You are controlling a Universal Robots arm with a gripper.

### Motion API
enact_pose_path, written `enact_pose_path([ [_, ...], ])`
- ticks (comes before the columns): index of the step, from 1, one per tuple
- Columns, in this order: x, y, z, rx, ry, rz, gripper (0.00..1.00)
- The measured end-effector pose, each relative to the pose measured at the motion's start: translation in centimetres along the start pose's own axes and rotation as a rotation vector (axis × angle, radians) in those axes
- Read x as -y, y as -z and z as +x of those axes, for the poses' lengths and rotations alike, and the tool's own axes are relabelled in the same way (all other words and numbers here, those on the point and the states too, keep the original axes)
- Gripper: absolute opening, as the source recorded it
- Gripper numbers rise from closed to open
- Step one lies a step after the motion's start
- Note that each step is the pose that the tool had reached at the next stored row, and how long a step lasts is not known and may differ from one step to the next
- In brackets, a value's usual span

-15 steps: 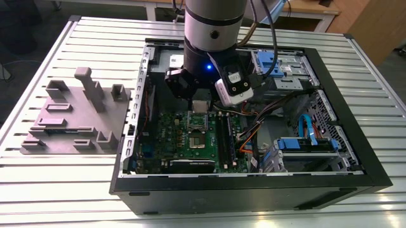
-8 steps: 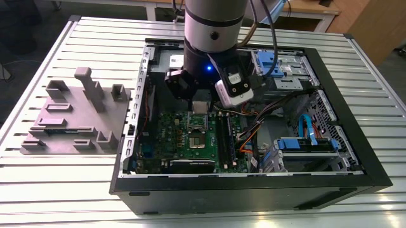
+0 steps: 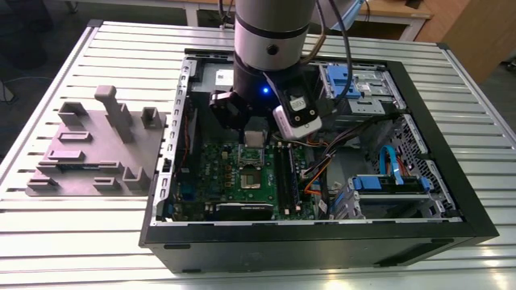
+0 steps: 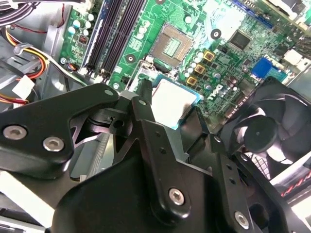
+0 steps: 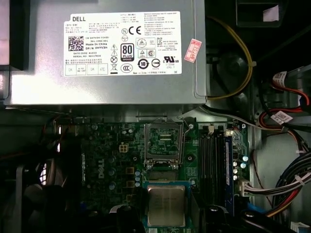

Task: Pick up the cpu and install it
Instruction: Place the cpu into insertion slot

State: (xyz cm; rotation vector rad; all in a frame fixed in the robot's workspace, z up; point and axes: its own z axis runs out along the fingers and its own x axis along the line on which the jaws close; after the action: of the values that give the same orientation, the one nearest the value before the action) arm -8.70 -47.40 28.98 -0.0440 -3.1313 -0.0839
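The cpu [image 4: 171,99], a small flat square chip with a silvery top and a blue-green edge, sits between the black fingers [image 4: 145,104] of my gripper [image 4: 172,106], which is shut on it. In the exterior view the gripper [image 3: 254,138] hangs inside the open computer case [image 3: 322,241], just above the green motherboard [image 3: 217,175]. The socket [image 4: 172,42] lies open and bare a short way beyond the chip. In the first wrist view the cpu [image 5: 166,205] shows below the socket [image 5: 164,143], whose metal frame is flipped up.
A large grey metal box with a white label [image 5: 112,48] borders the motherboard. Black memory sticks [image 5: 214,155] stand beside the socket. A black fan [image 4: 262,131], bundled cables [image 3: 322,160] and blue drive brackets [image 3: 387,181] crowd the case. A grey fixture block [image 3: 93,148] stands on the slatted table.
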Motion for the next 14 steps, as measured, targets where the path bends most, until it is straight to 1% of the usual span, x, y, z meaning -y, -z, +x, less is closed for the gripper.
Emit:
enact_pose_path([
  [7, 0.04, -0.68, -0.01, 0.0000, 0.000, 0.0000, 0.47],
  [14, 0.06, -1.06, -0.01, -0.0001, 0.000, 0.0002, 0.47],
])
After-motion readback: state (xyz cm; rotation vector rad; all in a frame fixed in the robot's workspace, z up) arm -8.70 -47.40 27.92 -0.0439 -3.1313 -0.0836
